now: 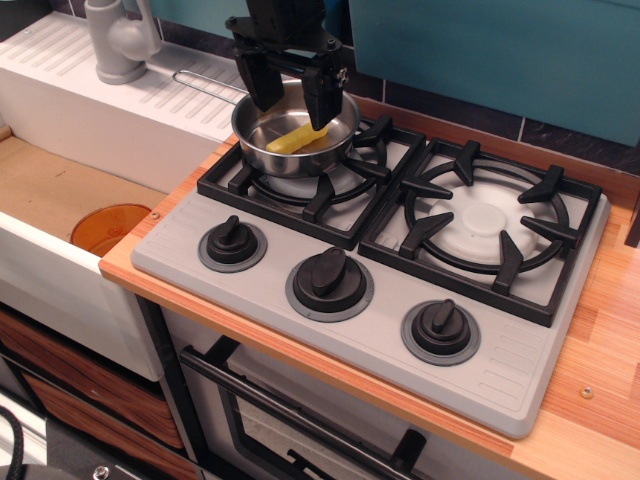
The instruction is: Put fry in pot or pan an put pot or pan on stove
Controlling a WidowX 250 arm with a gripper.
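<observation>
The yellow fry (296, 138) lies inside the shiny steel saucepan (272, 155). The pan stands on the left black burner grate (315, 190) of the grey stove (330, 320), and its wire loop handle (205, 85) points back left over the white sink drainer. My black gripper (292, 98) hangs just above the pan with its two fingers spread wide, one over each side of the pan. It is open and holds nothing. The fry lies free below it.
An orange translucent bowl (108, 226) sits in the sink basin at the left. A grey faucet (118, 40) stands at the back left. The right burner grate (487, 225) is bare. Three black knobs (330, 278) line the stove's front. A teal wall runs behind.
</observation>
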